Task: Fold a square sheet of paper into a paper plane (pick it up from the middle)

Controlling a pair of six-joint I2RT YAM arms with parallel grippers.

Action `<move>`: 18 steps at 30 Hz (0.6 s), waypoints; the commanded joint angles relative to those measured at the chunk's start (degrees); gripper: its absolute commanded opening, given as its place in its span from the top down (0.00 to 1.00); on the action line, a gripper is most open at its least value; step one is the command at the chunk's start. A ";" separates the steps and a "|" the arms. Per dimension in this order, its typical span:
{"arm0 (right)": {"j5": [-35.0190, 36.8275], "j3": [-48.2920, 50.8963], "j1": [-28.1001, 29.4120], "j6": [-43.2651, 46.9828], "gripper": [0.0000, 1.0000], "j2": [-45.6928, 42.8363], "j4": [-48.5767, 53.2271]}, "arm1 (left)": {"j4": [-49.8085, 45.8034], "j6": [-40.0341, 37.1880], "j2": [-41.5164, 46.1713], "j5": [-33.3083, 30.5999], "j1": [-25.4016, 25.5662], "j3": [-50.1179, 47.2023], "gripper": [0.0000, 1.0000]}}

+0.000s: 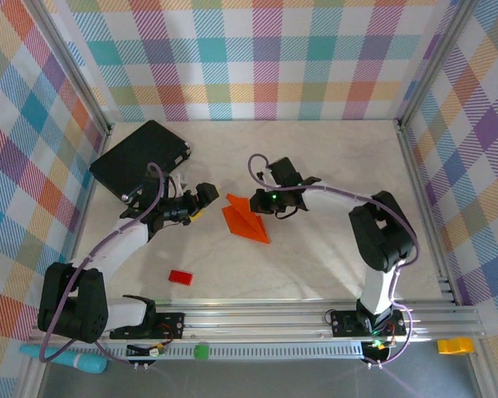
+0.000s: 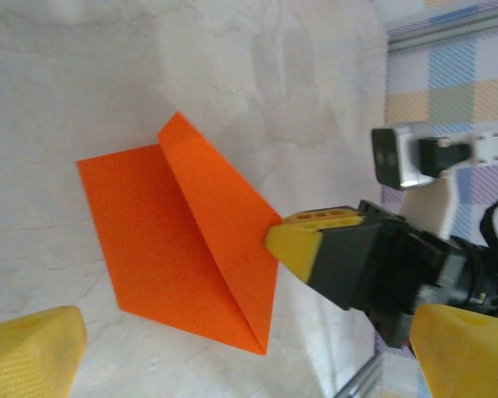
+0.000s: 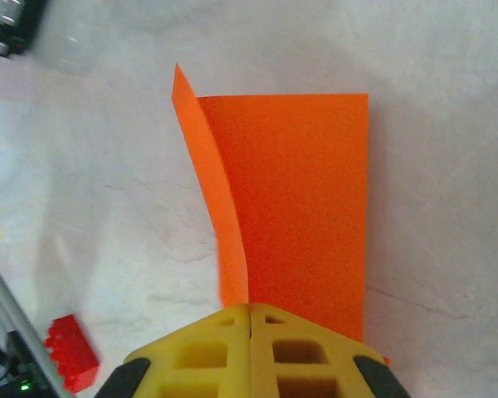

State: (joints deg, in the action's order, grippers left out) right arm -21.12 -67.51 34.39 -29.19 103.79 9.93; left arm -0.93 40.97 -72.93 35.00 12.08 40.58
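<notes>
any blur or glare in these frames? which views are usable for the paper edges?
Top external: even light, sharp, soft shadows; orange paper crisp. Left wrist: paper sharp, its own yellow fingertips at the bottom corners blurred. Right wrist: shut right claw soft up close, paper grain clear, no glare.

Right tool (image 2: 287, 245) touches the creased orange paper (image 2: 166, 240).

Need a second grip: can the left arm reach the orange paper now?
Probably yes: the open left gripper faces the orange paper across bare table; the right gripper pinches only its far edge.
</notes>
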 commanded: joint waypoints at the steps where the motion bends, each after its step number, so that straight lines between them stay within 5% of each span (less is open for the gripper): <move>1: -3.53 2.25 -1.08 -3.64 0.97 -5.95 -7.87 | 15.78 8.49 -1.50 5.79 0.29 -3.24 0.00; 7: -6.14 3.83 -1.70 -11.82 0.98 -11.52 -13.77 | 35.72 18.81 -4.11 8.17 3.97 -6.21 0.00; 11: -8.88 5.04 -1.73 -17.13 0.97 -13.33 -19.45 | 40.60 20.10 -6.04 8.56 6.81 -4.87 0.01; 18: -9.87 6.18 -1.81 -22.44 0.97 -14.93 -22.90 | 51.01 23.06 -9.24 8.45 9.36 -5.79 0.28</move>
State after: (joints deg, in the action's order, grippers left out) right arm -28.88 -61.69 32.64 -47.81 90.43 -8.86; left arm 40.36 61.84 -81.10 42.28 20.82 34.74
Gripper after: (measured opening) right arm 0.042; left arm 0.747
